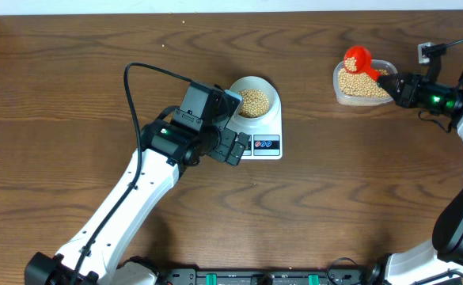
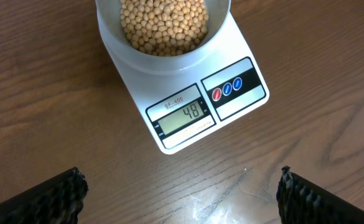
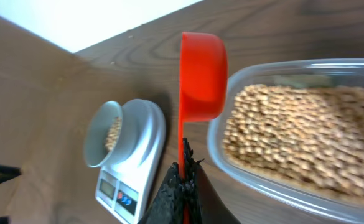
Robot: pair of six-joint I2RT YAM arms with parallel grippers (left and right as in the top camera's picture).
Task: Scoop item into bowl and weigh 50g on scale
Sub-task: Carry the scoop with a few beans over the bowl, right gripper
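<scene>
- Reads 48 on scale (image 2: 239,107), bowl (image 2: 164,63) of beans (image 2: 163,25) atop.
- Holds left gripper (image 2: 182,190) wide apart, empty.
- Pinches red scoop (image 3: 201,74) handle in right gripper (image 3: 182,186), at tub (image 3: 281,65) edge.

surface: dark brown wood-grain table (image 1: 57,95), fills nearly every view
far edge: pale white strip (image 1: 215,5) beyond the table; wall or floor, can't tell
light: even, faint sheen on wood
</scene>
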